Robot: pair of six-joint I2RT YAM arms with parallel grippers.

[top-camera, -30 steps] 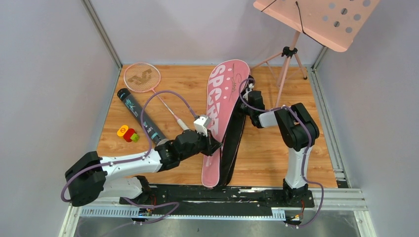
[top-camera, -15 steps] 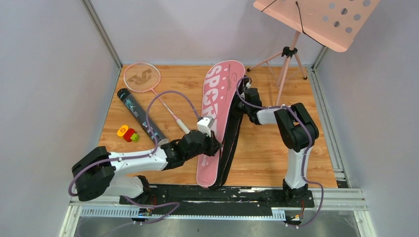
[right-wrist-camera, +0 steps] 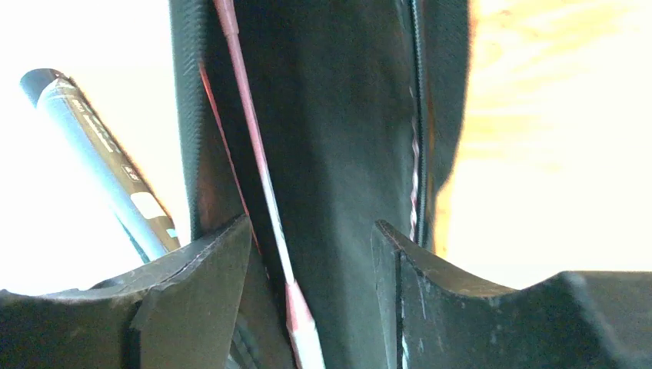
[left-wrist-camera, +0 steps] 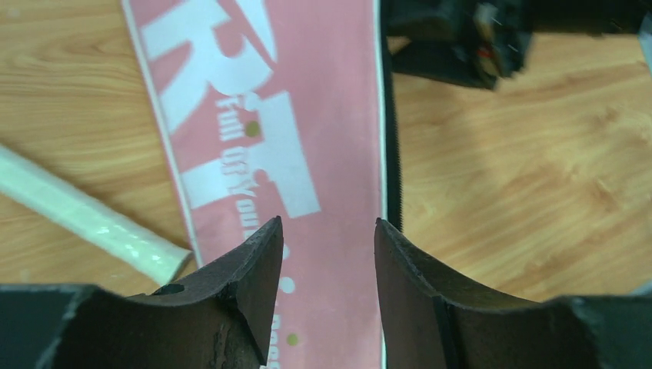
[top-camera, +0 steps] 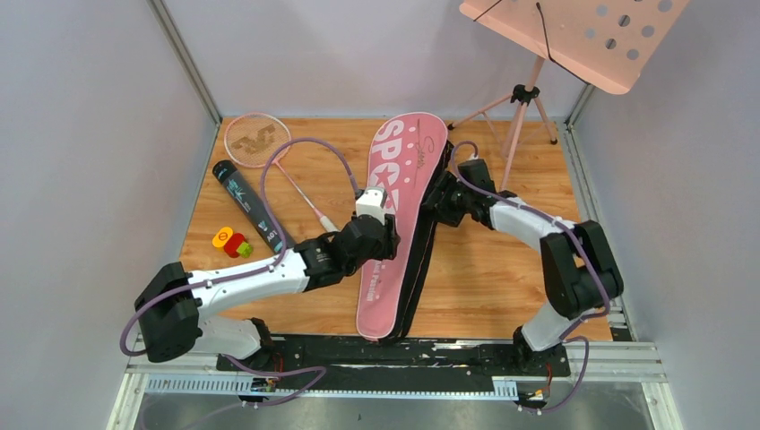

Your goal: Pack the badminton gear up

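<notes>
Left gripper (left-wrist-camera: pixel 328 254) hovered over the pink racket bag (left-wrist-camera: pixel 307 115), jaws released; right gripper (right-wrist-camera: pixel 311 261) jaws parted too, racket shaft (right-wrist-camera: pixel 261 169) beyond them in the bag.

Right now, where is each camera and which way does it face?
Top external: above and behind the robot, looking down on the table; left arm and right arm show.
Left wrist: on that arm, looking down past its left pincer at the pink bag.
Right wrist: on that arm, looking past its right pincer into the bag's black inside.
Shared: the bag, in all three.
</notes>
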